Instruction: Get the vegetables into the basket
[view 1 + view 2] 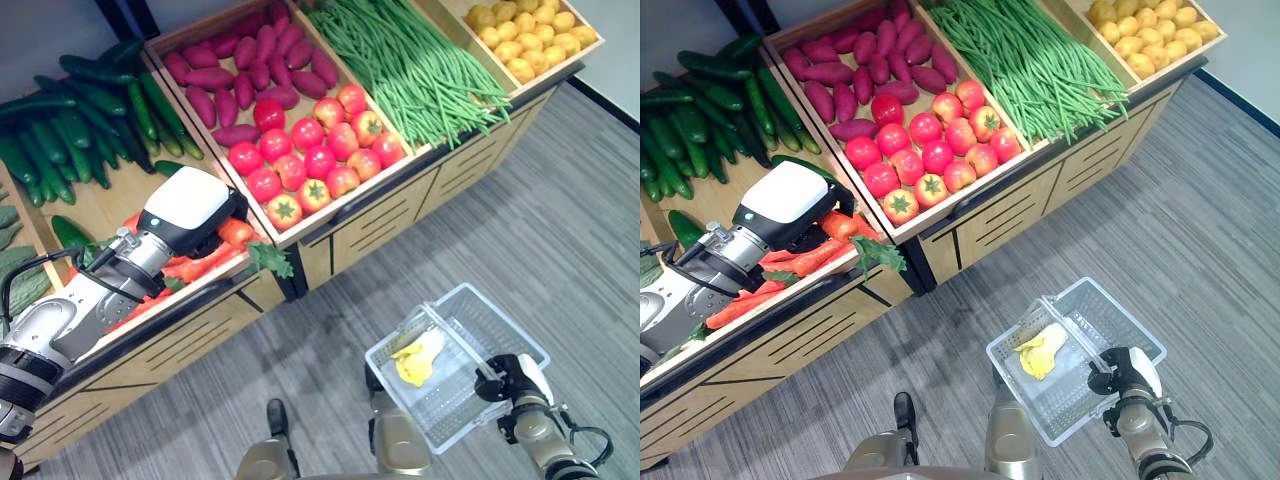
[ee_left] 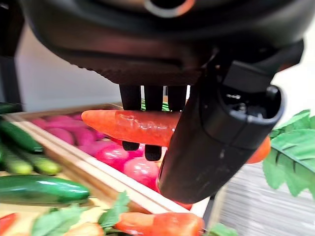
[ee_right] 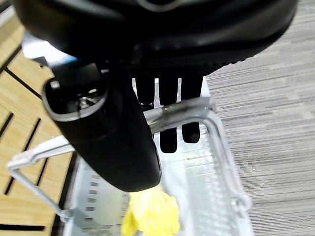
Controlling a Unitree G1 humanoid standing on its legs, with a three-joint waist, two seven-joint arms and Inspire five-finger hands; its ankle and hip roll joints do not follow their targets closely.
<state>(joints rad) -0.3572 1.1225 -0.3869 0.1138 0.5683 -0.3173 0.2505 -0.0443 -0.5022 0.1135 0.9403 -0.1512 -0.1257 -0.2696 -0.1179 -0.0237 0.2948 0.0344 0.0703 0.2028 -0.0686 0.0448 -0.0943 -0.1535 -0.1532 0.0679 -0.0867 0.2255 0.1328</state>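
Note:
My left hand is over the carrot bin at the front of the wooden stand. In the left wrist view its fingers and thumb pinch an orange carrot, lifted a little above the other carrots. The same carrot pokes out past the hand near the tomatoes. Low on the right, my right hand is shut on the grey handle of a clear plastic basket. The basket hangs above the floor with a yellow vegetable inside.
The stand holds cucumbers, purple sweet potatoes, tomatoes, green beans and yellow produce in bins. Grey carpet lies between the stand's front edge and the basket.

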